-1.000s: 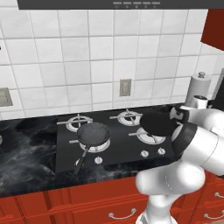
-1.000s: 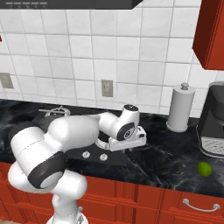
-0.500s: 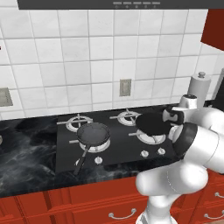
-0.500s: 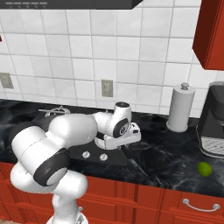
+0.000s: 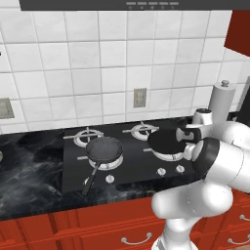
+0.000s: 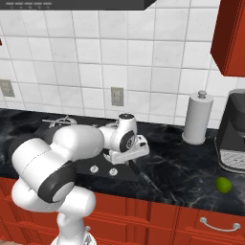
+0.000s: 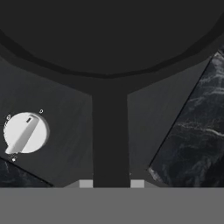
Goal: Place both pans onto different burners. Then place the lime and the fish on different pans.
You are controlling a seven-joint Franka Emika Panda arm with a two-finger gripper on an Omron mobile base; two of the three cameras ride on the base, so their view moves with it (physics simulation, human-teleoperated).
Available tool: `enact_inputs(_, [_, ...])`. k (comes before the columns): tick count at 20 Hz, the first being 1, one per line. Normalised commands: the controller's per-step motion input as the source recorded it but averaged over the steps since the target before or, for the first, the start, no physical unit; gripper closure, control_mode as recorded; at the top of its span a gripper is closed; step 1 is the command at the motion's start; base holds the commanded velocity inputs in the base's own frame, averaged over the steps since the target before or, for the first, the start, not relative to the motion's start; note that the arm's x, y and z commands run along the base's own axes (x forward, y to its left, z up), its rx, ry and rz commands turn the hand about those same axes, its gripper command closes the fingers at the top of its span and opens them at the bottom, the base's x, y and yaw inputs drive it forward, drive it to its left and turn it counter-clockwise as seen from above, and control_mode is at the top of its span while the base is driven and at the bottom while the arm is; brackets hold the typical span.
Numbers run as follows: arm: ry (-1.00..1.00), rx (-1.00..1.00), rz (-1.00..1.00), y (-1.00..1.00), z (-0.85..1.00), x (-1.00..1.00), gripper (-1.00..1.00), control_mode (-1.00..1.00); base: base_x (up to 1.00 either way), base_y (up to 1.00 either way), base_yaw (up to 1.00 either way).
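Note:
The plain black pan [image 5: 165, 141] hangs just over the front right burner [image 5: 167, 156], and my gripper [image 5: 187, 133] is shut on its handle. In the hand view that pan [image 7: 109, 35] lies ahead, its straight handle [image 7: 109, 140] running back between the fingers of my gripper [image 7: 111, 183]. The grey-black pan [image 5: 104, 149] sits on the front left burner, its long handle pointing toward the front edge. From the right base view, my gripper [image 6: 135, 156] reaches over the cooktop's right end. The lime [image 6: 223, 184] lies on the counter far to the right. The fish is out of view.
Two back burners [image 5: 88, 135] [image 5: 144, 130] stand bare. Silver knobs [image 5: 161, 171] line the cooktop's front, one knob [image 7: 25, 132] close below the hand. A paper towel roll [image 6: 197, 118] and a coffee machine [image 6: 234, 143] stand on the right counter.
My arm has shifted slightly, keeping the black pan over the front right burner. The grey-black pan has stayed put.

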Motion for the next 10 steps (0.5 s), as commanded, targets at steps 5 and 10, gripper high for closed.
enact_inputs(5, [0.00, 0.00, 0.04, 0.00, -0.21, 0.03, 1.00, -1.00, 0.00, 0.00, 0.00])
enact_inputs(10, [0.00, 0.00, 0.03, 0.00, -0.12, 0.12, 1.00, -1.00, 0.00, 0.00, 0.00])
